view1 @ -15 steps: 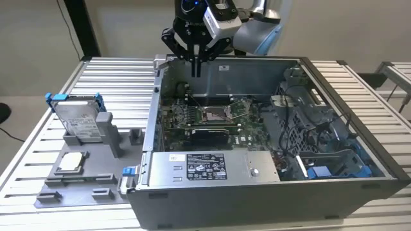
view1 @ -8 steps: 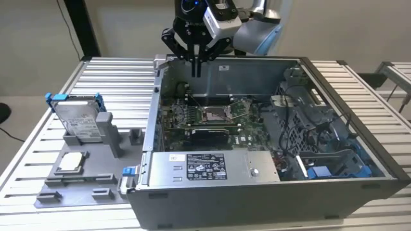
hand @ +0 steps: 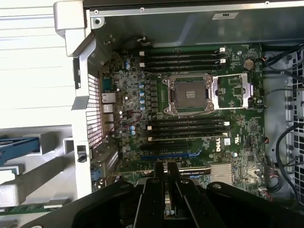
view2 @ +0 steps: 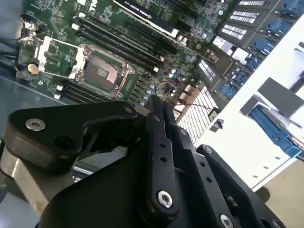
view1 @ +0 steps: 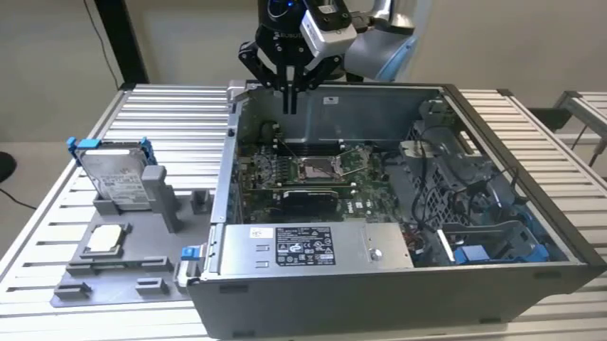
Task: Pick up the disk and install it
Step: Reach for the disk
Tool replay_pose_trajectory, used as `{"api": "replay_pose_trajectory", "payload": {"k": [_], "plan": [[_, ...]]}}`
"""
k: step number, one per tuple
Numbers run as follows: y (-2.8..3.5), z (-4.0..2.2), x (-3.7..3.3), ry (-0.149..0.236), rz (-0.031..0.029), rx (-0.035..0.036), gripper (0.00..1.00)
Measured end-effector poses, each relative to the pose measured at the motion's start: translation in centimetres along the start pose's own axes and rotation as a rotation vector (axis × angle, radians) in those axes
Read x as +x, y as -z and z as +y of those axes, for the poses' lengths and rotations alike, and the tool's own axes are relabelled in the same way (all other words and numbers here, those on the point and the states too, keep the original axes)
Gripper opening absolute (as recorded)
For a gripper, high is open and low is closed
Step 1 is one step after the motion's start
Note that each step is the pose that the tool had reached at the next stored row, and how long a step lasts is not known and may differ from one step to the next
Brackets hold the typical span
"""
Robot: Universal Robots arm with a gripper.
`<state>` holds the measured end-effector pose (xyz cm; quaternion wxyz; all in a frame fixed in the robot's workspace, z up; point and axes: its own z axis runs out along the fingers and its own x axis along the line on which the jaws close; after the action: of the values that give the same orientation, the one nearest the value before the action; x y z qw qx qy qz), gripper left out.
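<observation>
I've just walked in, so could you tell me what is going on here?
The gripper hangs shut and empty above the open computer case, over its motherboard. The disk stands upright in a grey holder at the exterior view's left of the case, not yet picked up.

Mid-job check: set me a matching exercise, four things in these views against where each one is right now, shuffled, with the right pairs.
Things:
1. disk
2. gripper
3. square chip
4. processor socket

Places:
A. on the motherboard inside the case
B. lying flat on the grey stand
C. above the open case, shut and empty
D. standing on edge in the grey stand, outside the case

Pairs: 1-D, 2-C, 3-B, 4-A
</observation>
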<state>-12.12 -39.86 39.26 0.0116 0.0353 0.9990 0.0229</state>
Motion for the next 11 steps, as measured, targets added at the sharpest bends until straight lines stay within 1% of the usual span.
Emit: {"api": "replay_pose_trajectory", "payload": {"k": [1, 2, 11], "plan": [[0.0, 0.0, 0.0, 0.0, 0.0, 0.0, 0.0], [0.0, 0.0, 0.0, 0.0, -0.0001, 0.0, 1.0], [0.0, 0.0, 0.0, 0.0, -0.0007, 0.0, 1.0]]}}
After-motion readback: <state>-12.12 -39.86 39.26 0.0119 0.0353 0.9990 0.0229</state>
